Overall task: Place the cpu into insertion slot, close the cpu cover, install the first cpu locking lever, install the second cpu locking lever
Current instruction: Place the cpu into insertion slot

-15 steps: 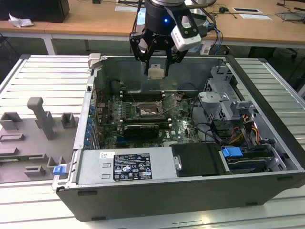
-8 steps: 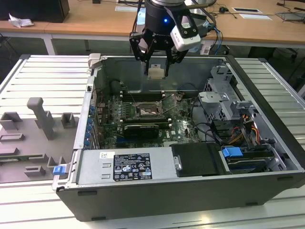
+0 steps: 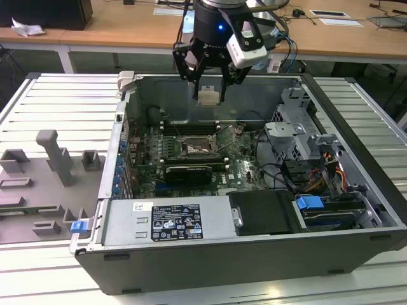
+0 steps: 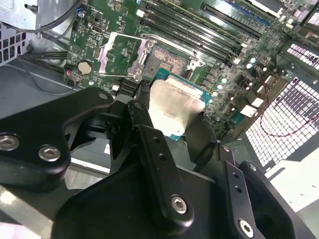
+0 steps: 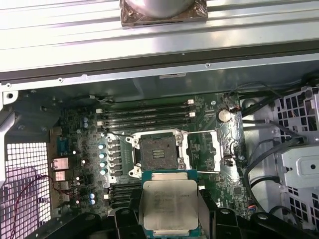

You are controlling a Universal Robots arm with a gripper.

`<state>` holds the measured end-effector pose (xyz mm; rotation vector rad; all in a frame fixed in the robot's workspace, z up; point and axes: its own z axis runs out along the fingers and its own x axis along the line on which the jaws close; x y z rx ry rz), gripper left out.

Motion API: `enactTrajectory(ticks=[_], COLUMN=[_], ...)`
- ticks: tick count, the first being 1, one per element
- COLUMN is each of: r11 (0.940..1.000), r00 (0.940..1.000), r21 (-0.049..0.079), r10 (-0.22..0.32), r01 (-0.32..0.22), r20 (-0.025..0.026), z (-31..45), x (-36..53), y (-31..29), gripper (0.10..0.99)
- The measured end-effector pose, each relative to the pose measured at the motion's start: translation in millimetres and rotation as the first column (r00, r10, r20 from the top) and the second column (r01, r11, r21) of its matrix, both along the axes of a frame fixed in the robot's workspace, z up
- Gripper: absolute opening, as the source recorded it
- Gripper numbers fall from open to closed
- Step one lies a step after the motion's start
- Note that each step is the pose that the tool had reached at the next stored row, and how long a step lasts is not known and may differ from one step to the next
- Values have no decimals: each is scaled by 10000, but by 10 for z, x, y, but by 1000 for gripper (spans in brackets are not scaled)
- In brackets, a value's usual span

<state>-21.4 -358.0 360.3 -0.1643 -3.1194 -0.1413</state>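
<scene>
Clamping the cpu (image 3: 208, 97), the gripper (image 3: 209, 90) hangs above the insertion slot (image 3: 195, 148) at the exterior view's centre; squaring edges looks key.

Wood desks (image 3: 114, 28) in bg (papers (image 3: 342, 22) on top), ribbed metal bench (image 3: 63, 101) up front.

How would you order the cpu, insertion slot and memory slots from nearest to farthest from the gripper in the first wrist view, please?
1. cpu, held in the gripper.
2. insertion slot, just beyond the cpu.
3. memory slots, farther still, past the slot.
</scene>
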Motion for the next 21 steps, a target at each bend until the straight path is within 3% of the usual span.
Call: enactTrajectory(ticks=[21], r11=[9985], r00=[9985], r21=[0], r10=[-546], r01=[546], r20=[0], z=[0], x=[0], y=[0], gripper=[529])
